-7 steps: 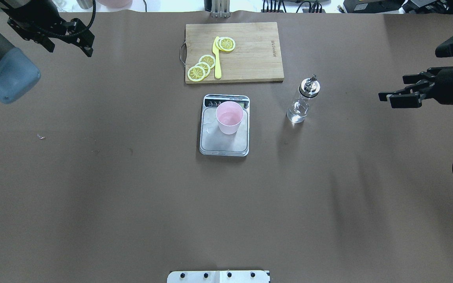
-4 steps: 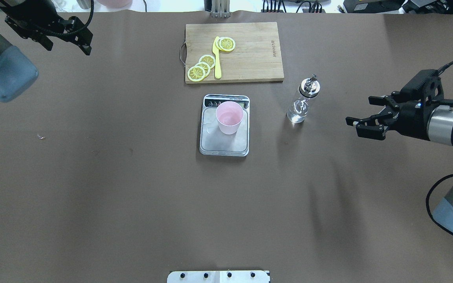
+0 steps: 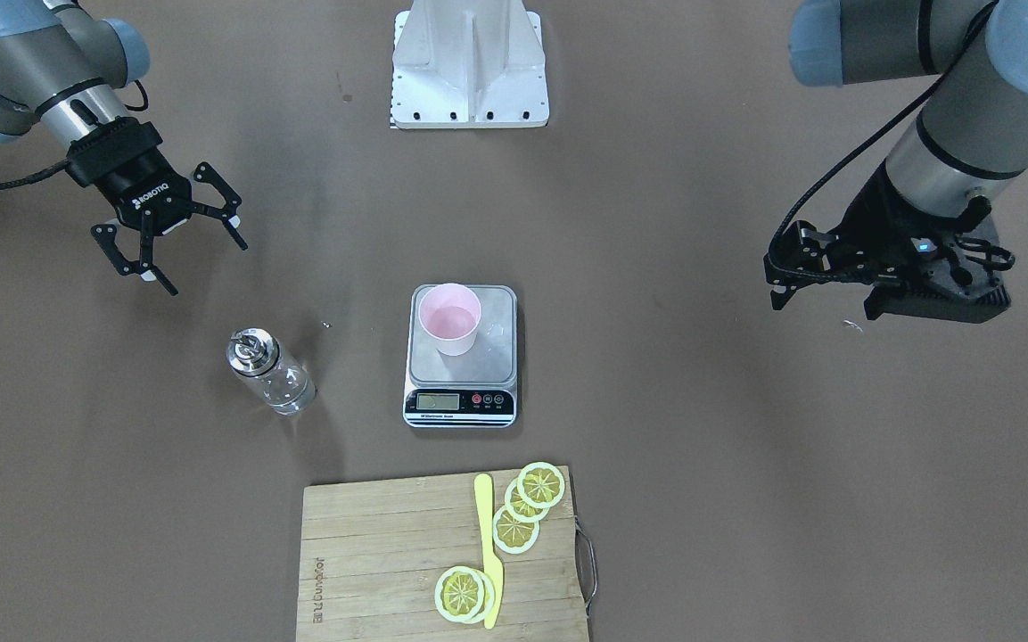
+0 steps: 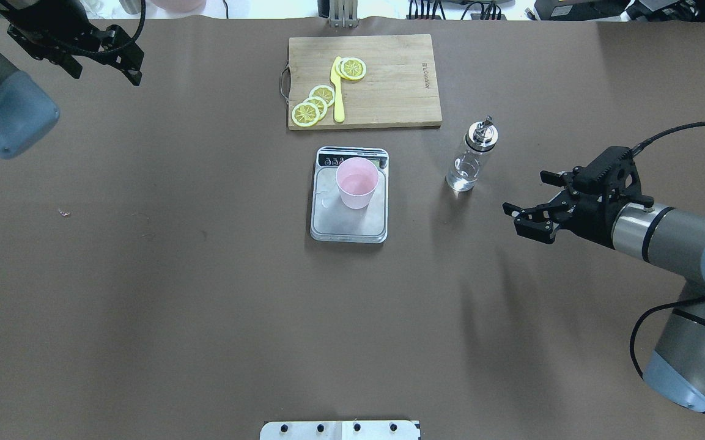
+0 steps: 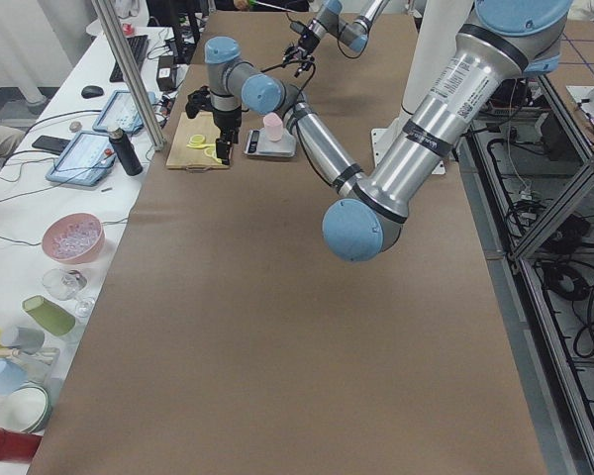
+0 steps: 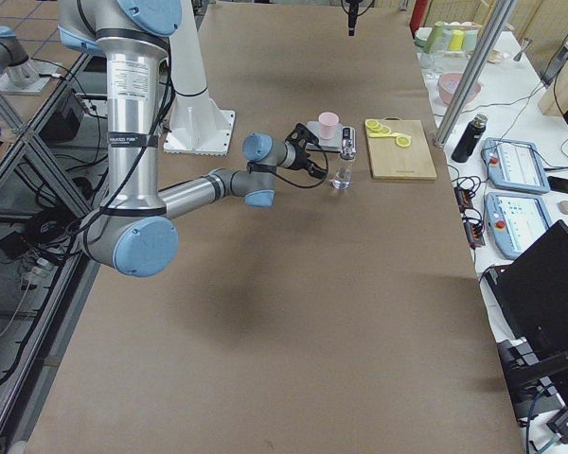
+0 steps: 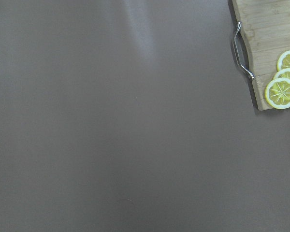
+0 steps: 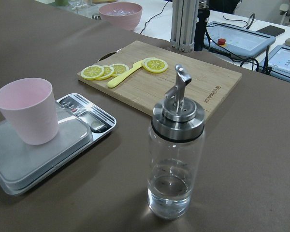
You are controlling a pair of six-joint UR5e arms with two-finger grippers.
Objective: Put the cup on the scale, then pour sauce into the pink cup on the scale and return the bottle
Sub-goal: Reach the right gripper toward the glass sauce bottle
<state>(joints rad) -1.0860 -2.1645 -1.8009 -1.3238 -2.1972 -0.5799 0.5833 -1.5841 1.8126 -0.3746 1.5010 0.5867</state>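
The pale pink cup [image 4: 357, 182] stands upright on the silver scale [image 4: 348, 223], towards its display end; both also show in the right wrist view, cup [image 8: 26, 116] and scale [image 8: 63, 145]. The clear glass bottle [image 4: 473, 156] with its metal pourer stands upright on the table right of the scale. A little clear sauce [image 8: 170, 193] lies at its bottom. My right gripper [image 4: 526, 200] is open and empty, a short way right of the bottle and pointing at it; it also shows in the front view [image 3: 188, 259]. My left gripper [image 4: 107, 72] is open and empty, far back left.
A wooden cutting board [image 4: 389, 79] with lemon slices [image 4: 312, 107] and a yellow knife [image 4: 337, 88] lies behind the scale. The robot's base plate [image 4: 340, 429] is at the near edge. Brown paper covers the table.
My right gripper has swung in from the right edge towards the bottle and come lower, still open. The left arm has barely moved. Cup, scale and bottle have not moved.
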